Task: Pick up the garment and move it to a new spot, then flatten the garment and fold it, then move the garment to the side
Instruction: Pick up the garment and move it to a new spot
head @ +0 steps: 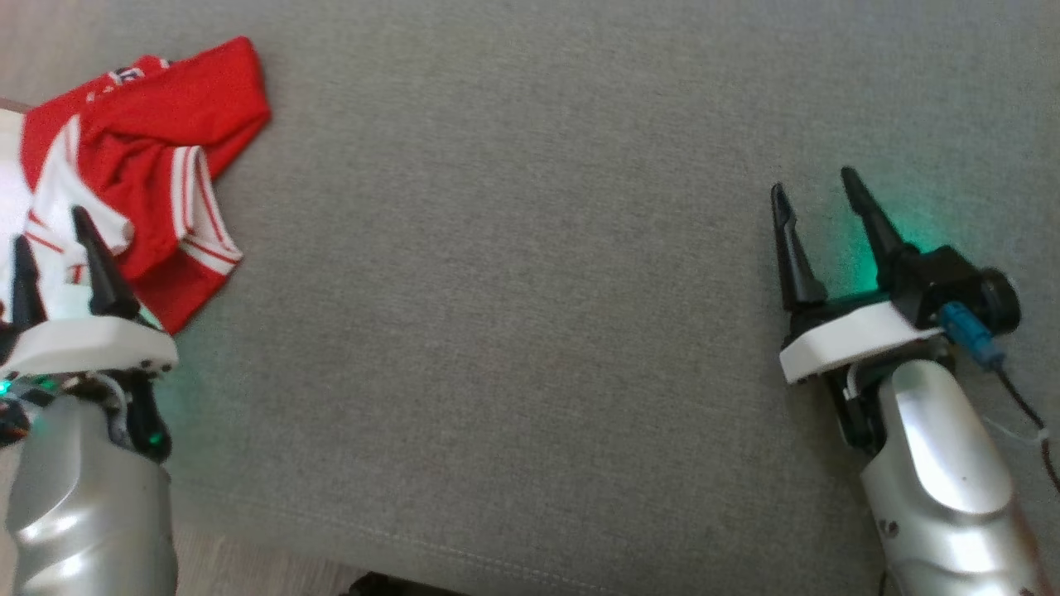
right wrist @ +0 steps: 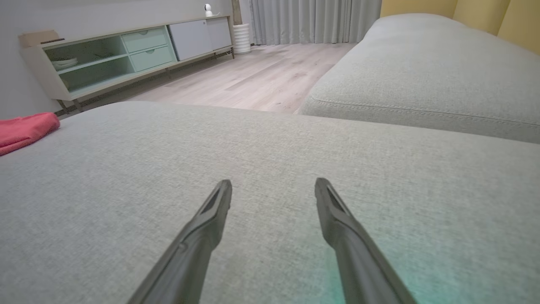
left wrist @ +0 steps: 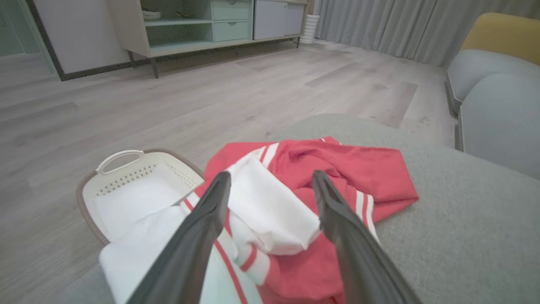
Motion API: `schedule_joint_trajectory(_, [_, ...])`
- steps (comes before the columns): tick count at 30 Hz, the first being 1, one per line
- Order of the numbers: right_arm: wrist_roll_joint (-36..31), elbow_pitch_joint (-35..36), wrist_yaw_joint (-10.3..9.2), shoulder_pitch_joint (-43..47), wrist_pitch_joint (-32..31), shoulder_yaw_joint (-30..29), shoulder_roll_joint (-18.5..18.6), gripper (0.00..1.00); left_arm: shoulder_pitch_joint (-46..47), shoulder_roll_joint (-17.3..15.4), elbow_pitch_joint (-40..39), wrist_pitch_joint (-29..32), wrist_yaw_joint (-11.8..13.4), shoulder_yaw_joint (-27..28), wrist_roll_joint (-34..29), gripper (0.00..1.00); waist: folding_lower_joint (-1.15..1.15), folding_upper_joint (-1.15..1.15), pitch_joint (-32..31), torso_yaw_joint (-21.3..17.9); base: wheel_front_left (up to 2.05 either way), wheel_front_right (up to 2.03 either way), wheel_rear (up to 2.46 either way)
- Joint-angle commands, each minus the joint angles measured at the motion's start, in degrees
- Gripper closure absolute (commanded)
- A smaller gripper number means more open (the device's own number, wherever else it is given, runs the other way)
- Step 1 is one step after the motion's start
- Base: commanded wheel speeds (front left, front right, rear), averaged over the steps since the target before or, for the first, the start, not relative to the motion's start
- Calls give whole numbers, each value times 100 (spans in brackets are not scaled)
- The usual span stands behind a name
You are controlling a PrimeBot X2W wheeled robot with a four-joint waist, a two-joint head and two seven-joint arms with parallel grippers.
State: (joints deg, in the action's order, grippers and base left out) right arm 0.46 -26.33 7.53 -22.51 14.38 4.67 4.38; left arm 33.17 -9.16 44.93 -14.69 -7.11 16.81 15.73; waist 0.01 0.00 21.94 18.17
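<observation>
A red garment (head: pixel 157 157) with white stripes and white panels lies crumpled at the far left of the grey cushion (head: pixel 530 290). Part of it hangs over the cushion's left edge. My left gripper (head: pixel 51 228) hovers over the garment's near white part, jaws open and empty. In the left wrist view the open left gripper (left wrist: pixel 270 179) frames the white fold of the garment (left wrist: pixel 337 169). My right gripper (head: pixel 816 186) stands open over bare cushion at the right, far from the cloth. In the right wrist view the right gripper (right wrist: pixel 273 185) is open, with a red corner of the garment (right wrist: pixel 25 128) at the far left.
A white laundry basket (left wrist: pixel 122 169) stands on the wooden floor (left wrist: pixel 168 109) beside the cushion's left edge. Beyond the floor is a low cabinet (left wrist: pixel 190 25) and curtains (left wrist: pixel 379 25). Another grey sofa cushion (right wrist: pixel 422 71) lies to the right, with yellow backrests (right wrist: pixel 476 10) behind.
</observation>
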Motion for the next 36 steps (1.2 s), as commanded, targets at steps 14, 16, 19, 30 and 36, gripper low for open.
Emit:
schedule_joint_trajectory(14, [8, 389, -4, -115, 62, 157, 200, 0, 682, -583, 1538, -27, -36, -281, 558, 100, -1, 0, 412, -303, 0, 0, 0])
schedule_joint_trajectory(16, [27, 370, -4, -110, 62, 155, 170, 0, 670, -675, 1235, -28, -36, -255, 480, 100, -1, 0, 358, -325, 0, 0, 0])
schedule_joint_trajectory(19, [80, 361, -4, -84, 62, 134, 91, 0, 652, -746, 521, -29, -36, -181, 262, 100, -1, 0, 211, -409, 0, 0, 0])
schedule_joint_trajectory(30, [449, 286, -4, 107, 62, 446, -139, 0, 859, -929, -1549, -30, -37, -1140, -66, 100, -1, 0, -488, -1512, 0, 0, 0])
schedule_joint_trajectory(36, [991, 333, -4, 81, 62, 1034, -148, 0, 978, -746, -1995, -30, -37, -2230, 172, 100, -1, 0, -650, -2474, 0, 0, 0])
